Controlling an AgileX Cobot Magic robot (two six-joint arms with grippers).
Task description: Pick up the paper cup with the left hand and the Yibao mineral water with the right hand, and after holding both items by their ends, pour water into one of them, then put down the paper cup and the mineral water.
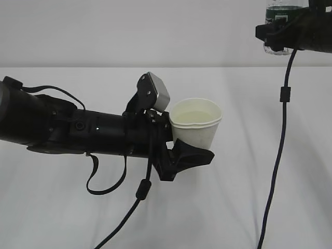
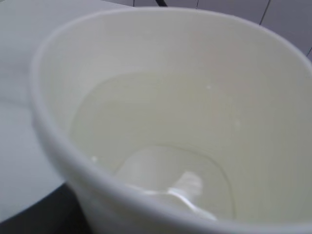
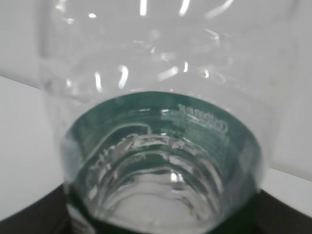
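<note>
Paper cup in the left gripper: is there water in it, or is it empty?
Holds water. In the paper cup a pale liquid line rings the inner wall partway up; the exterior view shows liquid well below the rim.

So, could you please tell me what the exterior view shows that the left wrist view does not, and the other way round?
Only the exterior view shows the black left gripper clamped on the small white tapered paper cup, held clear of the white table, and at the top right the clear plastic bottle with the dark green label in the right gripper, largely cut off by the frame. Only the left wrist view shows the cup's bottom through the water. Both show the cup's rolled rim and the water inside.
</note>
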